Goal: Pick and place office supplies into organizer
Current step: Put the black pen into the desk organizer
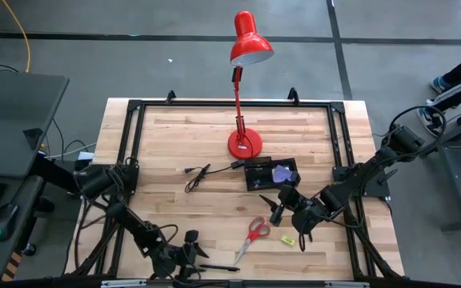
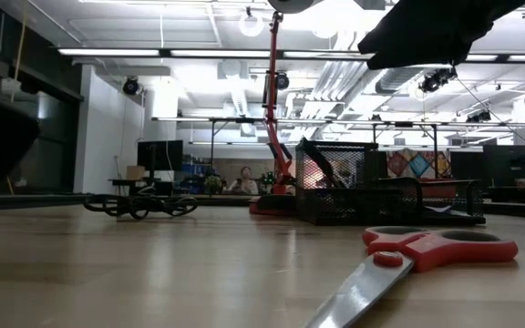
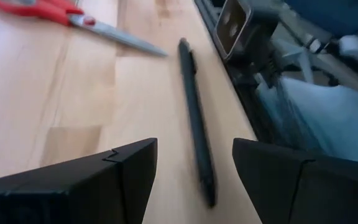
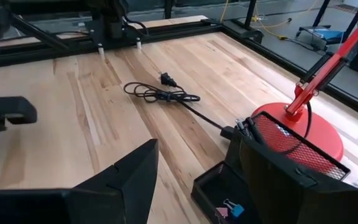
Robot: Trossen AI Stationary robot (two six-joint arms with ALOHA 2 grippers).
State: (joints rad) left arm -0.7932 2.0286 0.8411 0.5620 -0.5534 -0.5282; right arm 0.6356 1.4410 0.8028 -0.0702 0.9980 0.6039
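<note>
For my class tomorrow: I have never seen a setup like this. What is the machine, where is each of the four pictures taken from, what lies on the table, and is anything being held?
It is a robot with two dark arms at a wooden table. One picture looks straight down, one looks level across the tabletop, and two come from cameras on the wrists.

On the table: a red desk lamp, a coiled black cable, a black organizer, red-handled scissors, a small yellow-green piece and a black pen.

The left gripper is open around the pen near the front edge. The right gripper is open beside the organizer. Neither holds anything.
</note>
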